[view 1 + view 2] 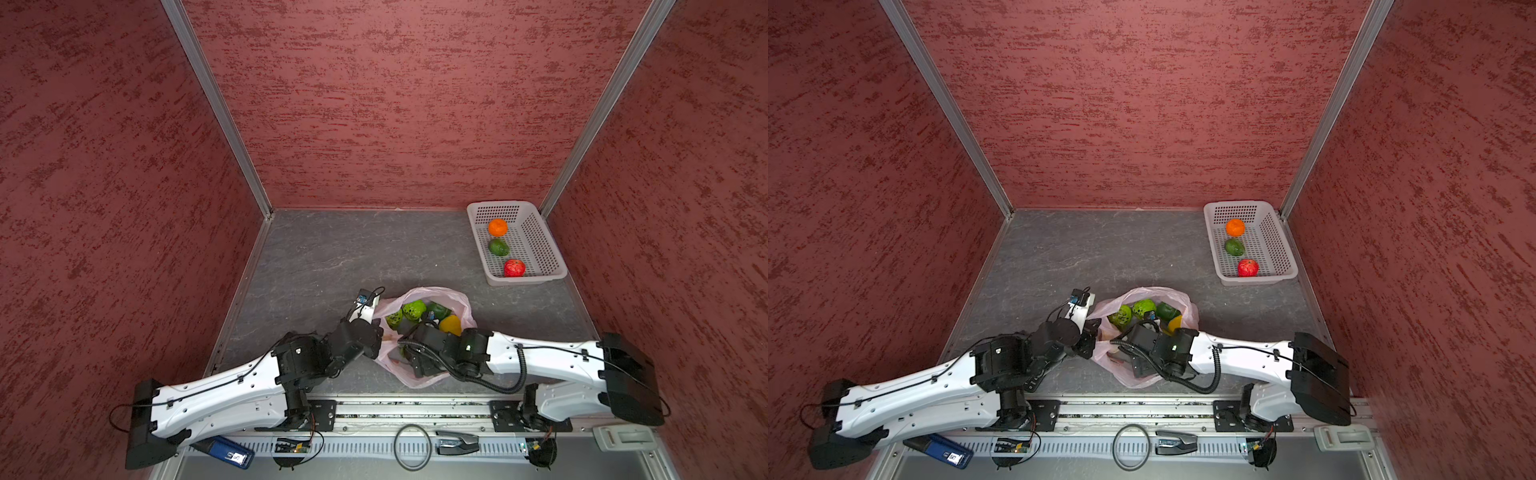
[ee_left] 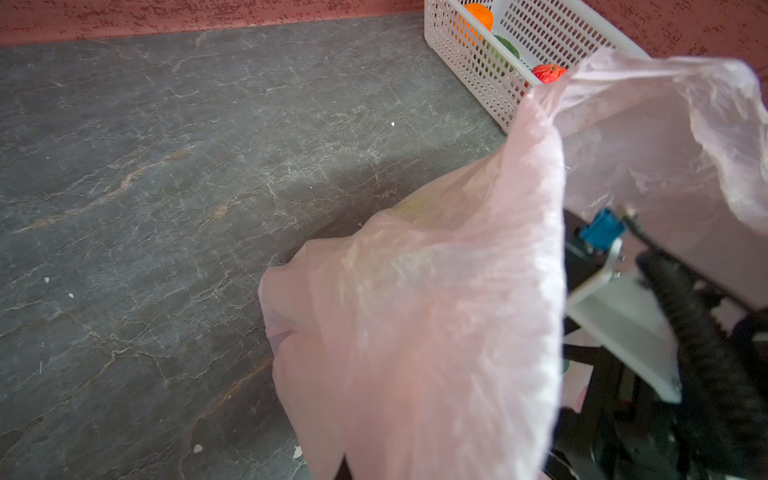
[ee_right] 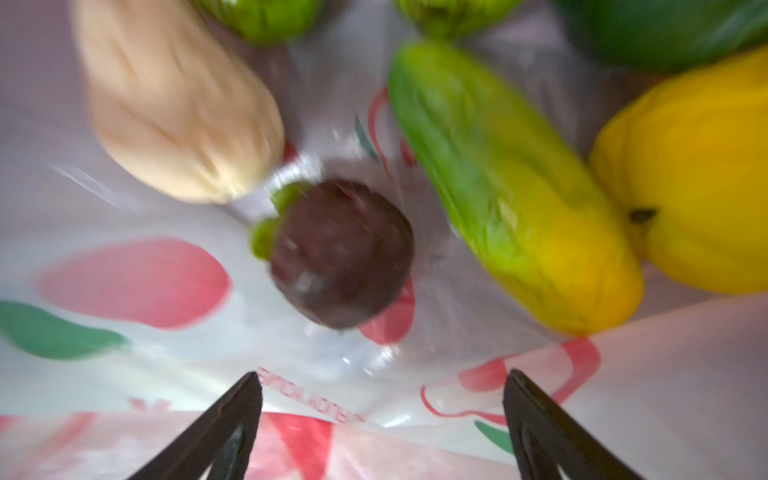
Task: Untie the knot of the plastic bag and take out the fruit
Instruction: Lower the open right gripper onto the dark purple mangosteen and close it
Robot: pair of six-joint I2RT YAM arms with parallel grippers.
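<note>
The plastic bag lies on the grey table near its front edge, between the two arms, with its mouth gaping upward. In both top views the left fingers are clenched on the bag's left rim. The left wrist view shows the pink film lifted clear of the table there.

The right fingers reach down inside the bag. They are spread wide with nothing between them, just short of a dark brown round fruit on the printed bottom film. Around it lie a beige piece, a long green-and-yellow piece and a yellow piece touching its side. Two bright green pieces and a dark green one sit at the far side of the bag.

Well apart, in the table's far right corner, a white perforated basket holds an orange mandarin, a green fruit and a red fruit in a row.
</note>
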